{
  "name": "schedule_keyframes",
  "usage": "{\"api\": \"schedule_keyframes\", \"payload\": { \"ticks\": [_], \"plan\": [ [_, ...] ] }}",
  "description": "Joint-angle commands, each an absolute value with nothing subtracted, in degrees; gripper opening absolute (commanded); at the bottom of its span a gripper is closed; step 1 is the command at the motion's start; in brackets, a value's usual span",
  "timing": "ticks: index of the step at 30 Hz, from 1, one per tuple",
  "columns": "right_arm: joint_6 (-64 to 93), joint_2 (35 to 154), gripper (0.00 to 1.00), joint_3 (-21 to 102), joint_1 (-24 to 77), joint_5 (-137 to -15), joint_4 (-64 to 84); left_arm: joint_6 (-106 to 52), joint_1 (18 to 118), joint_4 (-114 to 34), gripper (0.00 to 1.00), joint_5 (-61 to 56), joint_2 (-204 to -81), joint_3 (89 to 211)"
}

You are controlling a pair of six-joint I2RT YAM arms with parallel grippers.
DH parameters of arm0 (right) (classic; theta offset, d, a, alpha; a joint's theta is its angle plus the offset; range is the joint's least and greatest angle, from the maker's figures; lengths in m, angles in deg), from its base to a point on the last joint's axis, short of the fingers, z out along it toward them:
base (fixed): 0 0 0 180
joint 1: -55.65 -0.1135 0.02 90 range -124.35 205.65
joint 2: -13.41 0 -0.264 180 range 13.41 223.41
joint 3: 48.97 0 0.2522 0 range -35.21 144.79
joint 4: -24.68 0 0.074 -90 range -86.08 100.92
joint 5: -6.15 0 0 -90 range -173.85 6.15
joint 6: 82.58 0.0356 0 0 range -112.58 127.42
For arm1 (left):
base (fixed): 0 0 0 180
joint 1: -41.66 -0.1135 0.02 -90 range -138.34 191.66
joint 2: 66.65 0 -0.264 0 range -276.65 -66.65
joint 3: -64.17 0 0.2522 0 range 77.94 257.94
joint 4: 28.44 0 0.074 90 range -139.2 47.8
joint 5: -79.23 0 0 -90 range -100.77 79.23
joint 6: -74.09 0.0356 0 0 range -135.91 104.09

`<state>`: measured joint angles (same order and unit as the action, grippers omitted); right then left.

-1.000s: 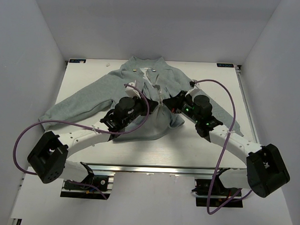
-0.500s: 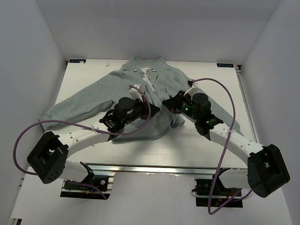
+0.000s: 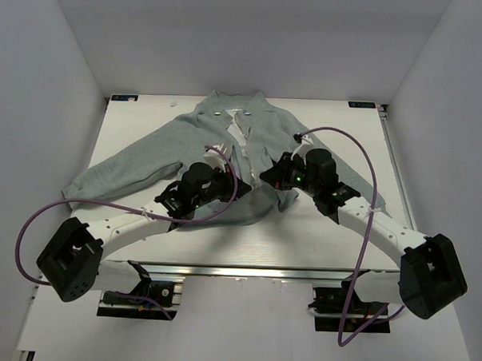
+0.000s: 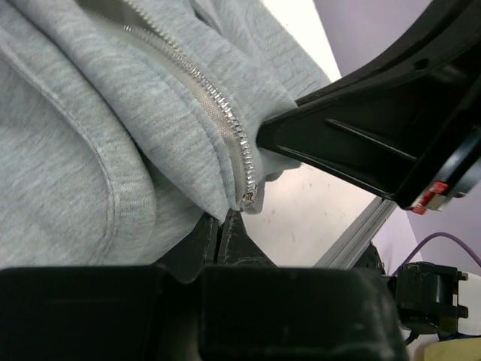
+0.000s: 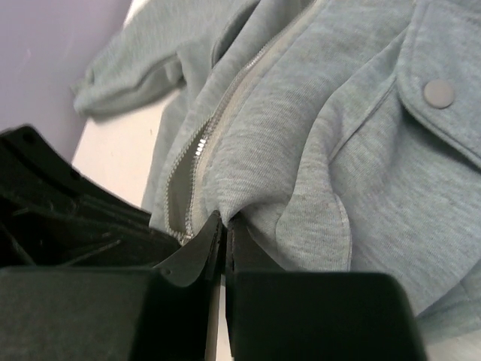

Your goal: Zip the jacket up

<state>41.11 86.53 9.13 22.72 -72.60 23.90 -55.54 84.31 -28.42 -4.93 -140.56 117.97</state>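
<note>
You have the tabletop (image 3: pixel 140 120) carrying the jacket (image 3: pixel 263 133), spread front-up over its far half. The collar points at the far edge and the sleeves run out toward the left and right edges. The left arm (image 3: pixel 127 223) and right arm (image 3: pixel 375 222) reach in from the near edge and meet over the middle of the tabletop, covering the lower front of the jacket in the top view.

Your left jaws are closed, pinching the jacket's bottom edge right where the zipper (image 4: pixel 218 105) ends. Your right jaws are closed too, gripping a fold of the front edge just beside the zipper teeth. The two sets of jaws sit close together.

A snap button (image 5: pixel 439 92) shows on a pocket flap. You cannot make out the zipper's slider, and the right sleeve is mostly hidden under the right arm.
</note>
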Motion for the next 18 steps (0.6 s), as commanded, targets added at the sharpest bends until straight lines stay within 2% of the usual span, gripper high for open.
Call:
{"api": "schedule_keyframes", "payload": {
  "ticks": [1,5,9,13,15,18],
  "plan": [
    [36.3,86.7,0.0,13.8,23.9,-70.7,21.7,-57.9,85.3,-37.9,0.0,-4.2,-138.5,117.2],
    [36.3,89.2,0.01,10.7,23.7,-68.0,18.7,-57.5,85.4,-41.1,0.0,-5.2,-141.0,120.4],
    [36.1,88.9,0.08,8.5,23.5,-68.4,18.7,-58.8,85.3,-37.8,0.0,-2.1,-144.1,119.2],
    [33.9,88.5,0.22,8.9,23.1,-71.2,14.5,-62.5,85.3,-35.8,0.0,-0.6,-145.5,118.9],
    [31.2,88.5,0.33,9.5,23.0,-71.5,10.7,-63.8,85.3,-35.3,0.0,-0.8,-145.9,119.1],
    [29.7,88.2,0.39,10.1,21.3,-73.7,6.4,-64.9,85.4,-35.5,0.0,-0.4,-146.7,119.6]
  ]
}}
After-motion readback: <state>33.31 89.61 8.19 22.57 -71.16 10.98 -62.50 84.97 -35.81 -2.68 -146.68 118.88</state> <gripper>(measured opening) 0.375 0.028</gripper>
